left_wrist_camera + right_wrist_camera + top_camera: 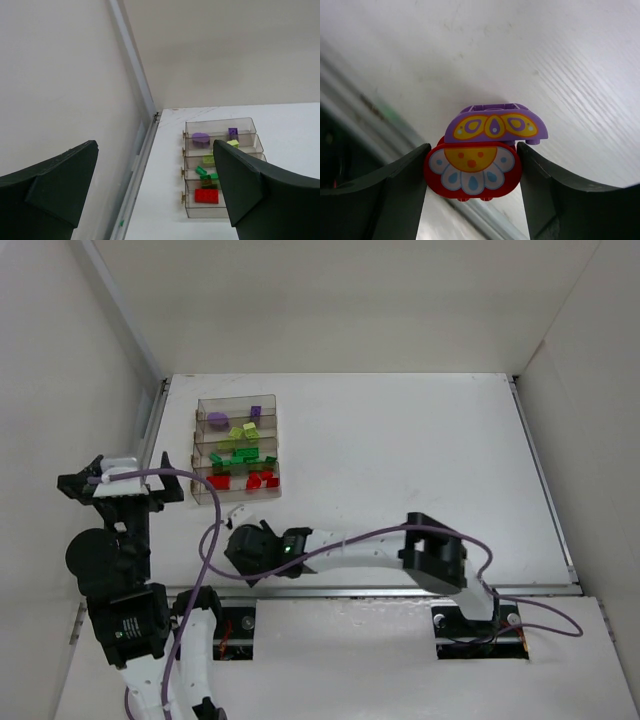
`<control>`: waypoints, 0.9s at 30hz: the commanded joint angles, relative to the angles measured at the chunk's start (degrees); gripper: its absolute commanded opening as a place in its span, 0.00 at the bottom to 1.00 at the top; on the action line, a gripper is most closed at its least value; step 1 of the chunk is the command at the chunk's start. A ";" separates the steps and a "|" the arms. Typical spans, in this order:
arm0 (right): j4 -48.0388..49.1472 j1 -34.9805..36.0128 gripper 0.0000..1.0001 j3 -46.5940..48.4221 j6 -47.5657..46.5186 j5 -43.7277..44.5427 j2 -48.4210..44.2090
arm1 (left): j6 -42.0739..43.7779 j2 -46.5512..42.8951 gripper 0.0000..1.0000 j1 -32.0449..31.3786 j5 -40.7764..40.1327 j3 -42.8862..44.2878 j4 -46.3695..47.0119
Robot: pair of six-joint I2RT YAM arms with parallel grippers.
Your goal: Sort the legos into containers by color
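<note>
Right wrist view: only here does the flower piece (472,172) show, a red base with a white-petalled print, and a purple arched brick (495,125) joined along its upper side.
Grip: the right hand (473,146) is closed on the flower piece, one finger pressed to each end of the red base.
Piece's axis: its long side runs from finger to finger, and the printed face is turned to the wrist camera.
Piece's place: over the white surface (545,50) at its near edge, near of the tray.
Top view: the right hand covers the piece entirely. The tray (276,440) stands at far left, long axis near to far, its compartments running left to right.
Tray, far to near: purple bricks (217,420), lime bricks (240,430), green bricks (235,458), red bricks (220,481).
Left wrist view: the left hand (155,150) is spread wide and holds nothing, beside the left wall (60,75).
Hard to make out: the brick count. The tray's right part is cut off by a left finger (260,190).
</note>
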 commanded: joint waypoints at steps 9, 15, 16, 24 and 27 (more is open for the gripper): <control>10.68 -26.34 0.29 -14.32 -17.97 -39.74 -36.00 | 12.26 7.20 0.99 0.18 34.14 -1.77 11.34; 12.88 -38.74 0.29 -11.00 -20.96 -64.37 -39.27 | 40.76 21.59 0.97 0.18 62.88 -0.02 0.83; 11.23 -39.62 0.29 -10.03 -22.54 -65.95 -38.75 | 46.23 23.63 0.94 0.18 65.35 0.51 -1.56; 7.35 -44.11 0.30 -0.35 -24.40 -83.90 -30.15 | 77.68 51.77 0.95 -12.72 60.74 23.42 -18.28; 4.80 -45.51 0.30 5.00 -24.93 -85.04 -25.22 | 103.12 61.86 0.97 -20.29 53.10 34.56 -38.62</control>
